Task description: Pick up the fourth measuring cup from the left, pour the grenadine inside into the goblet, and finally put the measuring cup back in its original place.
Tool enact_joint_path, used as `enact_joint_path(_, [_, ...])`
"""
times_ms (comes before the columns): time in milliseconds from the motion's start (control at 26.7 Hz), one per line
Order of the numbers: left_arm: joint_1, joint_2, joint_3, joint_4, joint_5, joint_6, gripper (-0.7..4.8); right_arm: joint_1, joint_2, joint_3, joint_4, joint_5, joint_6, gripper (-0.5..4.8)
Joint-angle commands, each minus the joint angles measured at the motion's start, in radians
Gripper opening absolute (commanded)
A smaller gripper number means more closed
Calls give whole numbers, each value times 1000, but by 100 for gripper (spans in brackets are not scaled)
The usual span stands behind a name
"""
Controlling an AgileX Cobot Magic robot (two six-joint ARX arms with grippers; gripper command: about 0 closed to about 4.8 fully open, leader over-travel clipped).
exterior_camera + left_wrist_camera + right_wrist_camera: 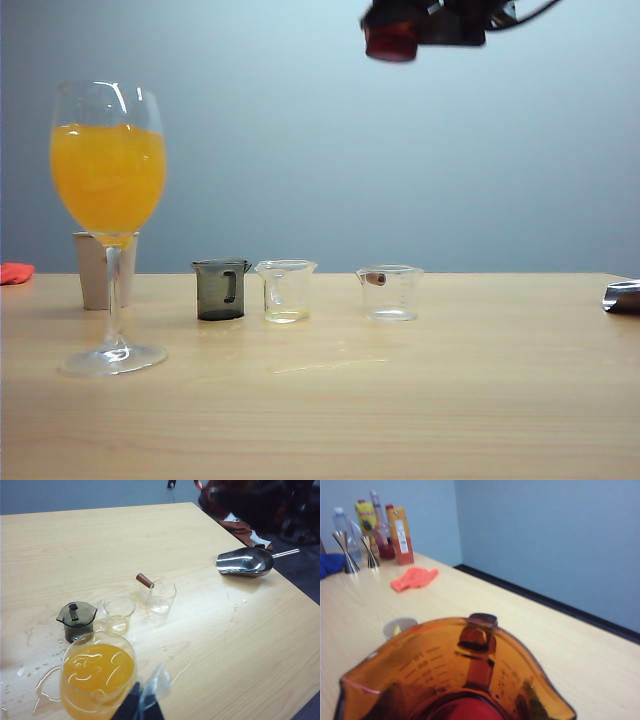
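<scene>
Your right gripper point(425, 25) was clamped on the amber measuring cup point(455, 675), high above the table, right of the goblet point(108, 170), grenadine point(465, 711) sloshing inside this light, probably slick plastic; your left gripper point(142, 705) was shut, holding nothing.

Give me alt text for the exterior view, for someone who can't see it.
The right tool holds the amber measuring cup high above the table, right of centre. Below stand a goblet of orange juice at left, then a dark-grey cup and two clear cups. The left tool is unseen.
</scene>
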State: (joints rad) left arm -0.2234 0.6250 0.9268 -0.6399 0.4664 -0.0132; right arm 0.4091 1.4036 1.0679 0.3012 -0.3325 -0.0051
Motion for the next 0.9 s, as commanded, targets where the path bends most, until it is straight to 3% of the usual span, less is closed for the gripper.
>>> enact_joint_path(37, [0,-2,4,13,-27,1,-5,38,8,80,-55,24,1,-5])
enact_joint_path(224, [1,-2,4,13,-71,-2,-5,105,71,176,-110,25,-15,-5])
enact_joint_path(748, [1,-2,4,11,-62,-2,-5,349,286,322,-116,48,-141,-5])
enact_joint_path(897, [1,-1,4,4,-62,-2,-5,395,295,320,-125,149,-201,-5])
